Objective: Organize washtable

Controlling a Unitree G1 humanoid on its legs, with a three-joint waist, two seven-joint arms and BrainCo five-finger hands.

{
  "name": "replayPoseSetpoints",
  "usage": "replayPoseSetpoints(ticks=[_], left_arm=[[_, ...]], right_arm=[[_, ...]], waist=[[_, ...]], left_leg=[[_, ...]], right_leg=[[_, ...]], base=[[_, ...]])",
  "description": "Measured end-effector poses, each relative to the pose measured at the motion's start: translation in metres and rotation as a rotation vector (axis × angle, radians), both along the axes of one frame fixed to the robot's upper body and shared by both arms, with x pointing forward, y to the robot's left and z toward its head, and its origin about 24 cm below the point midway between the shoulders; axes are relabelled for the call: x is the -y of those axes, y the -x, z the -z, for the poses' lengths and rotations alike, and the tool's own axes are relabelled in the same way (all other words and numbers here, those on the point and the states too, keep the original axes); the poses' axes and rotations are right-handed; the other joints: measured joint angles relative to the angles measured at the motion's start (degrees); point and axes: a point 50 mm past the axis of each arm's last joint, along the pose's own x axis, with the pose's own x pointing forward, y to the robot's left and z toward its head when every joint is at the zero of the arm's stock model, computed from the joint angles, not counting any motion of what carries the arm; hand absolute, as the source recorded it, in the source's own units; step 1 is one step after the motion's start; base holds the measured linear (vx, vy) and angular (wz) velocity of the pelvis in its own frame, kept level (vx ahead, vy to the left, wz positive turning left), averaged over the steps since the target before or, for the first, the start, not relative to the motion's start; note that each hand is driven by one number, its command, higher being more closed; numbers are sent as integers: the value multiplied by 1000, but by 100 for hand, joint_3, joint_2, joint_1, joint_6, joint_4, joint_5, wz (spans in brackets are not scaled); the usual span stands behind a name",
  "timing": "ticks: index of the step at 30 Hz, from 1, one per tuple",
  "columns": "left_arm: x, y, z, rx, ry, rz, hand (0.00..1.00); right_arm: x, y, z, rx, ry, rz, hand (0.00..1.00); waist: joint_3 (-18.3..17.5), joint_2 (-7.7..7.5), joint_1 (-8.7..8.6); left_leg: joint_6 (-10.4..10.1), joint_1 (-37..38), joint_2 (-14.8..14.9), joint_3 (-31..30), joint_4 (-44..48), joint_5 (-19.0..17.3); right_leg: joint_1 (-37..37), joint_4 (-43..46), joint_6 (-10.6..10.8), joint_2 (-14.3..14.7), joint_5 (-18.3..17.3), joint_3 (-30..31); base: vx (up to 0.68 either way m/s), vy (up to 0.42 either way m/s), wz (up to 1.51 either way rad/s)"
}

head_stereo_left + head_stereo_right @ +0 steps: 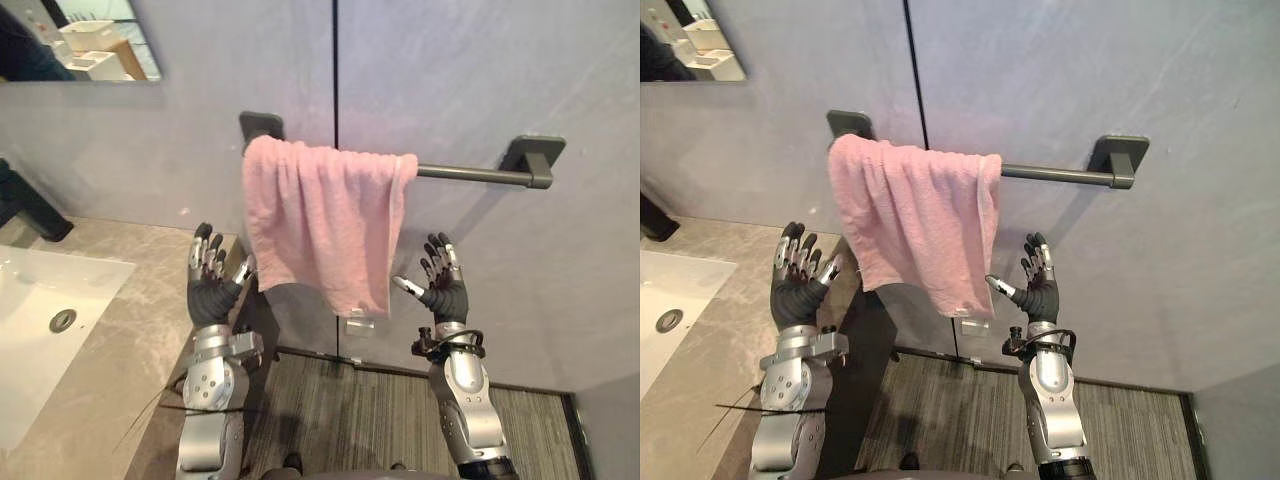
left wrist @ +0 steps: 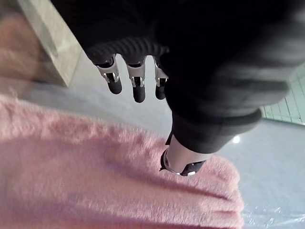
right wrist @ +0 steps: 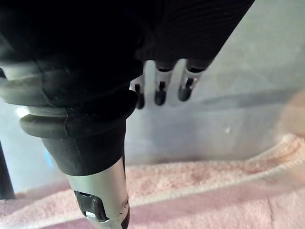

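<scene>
A pink towel (image 1: 320,218) hangs bunched over the left part of a dark wall rail (image 1: 470,174). My left hand (image 1: 210,285) is raised by the towel's lower left edge, fingers straight and open, holding nothing. My right hand (image 1: 443,285) is raised just right of the towel's lower corner, also open and apart from the cloth. The left wrist view shows the pink towel (image 2: 119,181) past my straight fingers (image 2: 138,88). In the right wrist view the towel (image 3: 214,186) lies beyond my fingers (image 3: 162,93).
A marble washtable (image 1: 120,330) with a white sink (image 1: 30,310) and its drain (image 1: 62,320) lies at the left. A black tap (image 1: 30,205) stands at its back. A mirror (image 1: 80,40) hangs upper left. Striped flooring (image 1: 360,410) lies below the grey wall.
</scene>
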Motion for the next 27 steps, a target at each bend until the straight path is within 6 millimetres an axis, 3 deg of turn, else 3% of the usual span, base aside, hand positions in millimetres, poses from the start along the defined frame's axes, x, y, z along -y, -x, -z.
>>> replayPoseSetpoints(ticks=[3, 9, 14, 19, 20, 25, 27], left_arm=[[6, -15, -12, 46, -10, 25, 0], [15, -41, -54, 205, -21, 39, 0], [15, -48, -72, 267, 16, 4, 0], [21, -59, -109, 385, 35, -9, 0], [22, -59, -112, 397, 32, -9, 100], [17, -61, -132, 464, 29, -37, 100], [20, -62, -144, 507, 32, -26, 100]], right_arm=[[-3, -5, -8, 35, -1, -12, 0], [-12, -20, -51, 206, -39, -6, 0], [-13, -26, -75, 292, -92, -18, 0], [-23, -33, -98, 364, -205, -88, 0], [-24, -34, -101, 373, -224, -102, 0], [-40, -39, -124, 438, -327, -215, 0], [-49, -41, -143, 489, -362, -287, 0]], waist=[[25, 7, 22], [401, 34, 35], [467, 80, 78], [610, 93, 167], [623, 98, 167], [681, 137, 163], [685, 140, 162]], left_leg=[[-6, -284, 51, 102, 9, 44], [-61, -1164, 133, 154, 265, 139], [-76, -1582, 150, 195, 392, 195], [-120, -1833, 159, 203, 409, 304], [-116, -1846, 161, 210, 411, 315], [-118, -1891, 167, 280, 410, 398], [-105, -1866, 166, 280, 327, 489]], right_leg=[[-328, 0, -28, 37, 92, 85], [-1302, 364, -47, 81, 155, 176], [-1773, 567, -93, 83, 185, 237], [-2055, 711, -132, 65, 254, 219], [-2071, 720, -135, 63, 265, 218], [-2168, 777, -149, 57, 318, 253], [-2180, 777, -159, 63, 339, 248]], base=[[-30, -13, -15], [-83, -44, -6], [-79, -30, -3], [-94, -13, 5], [-100, -6, 3], [-43, -1, -2], [0, 0, 0]])
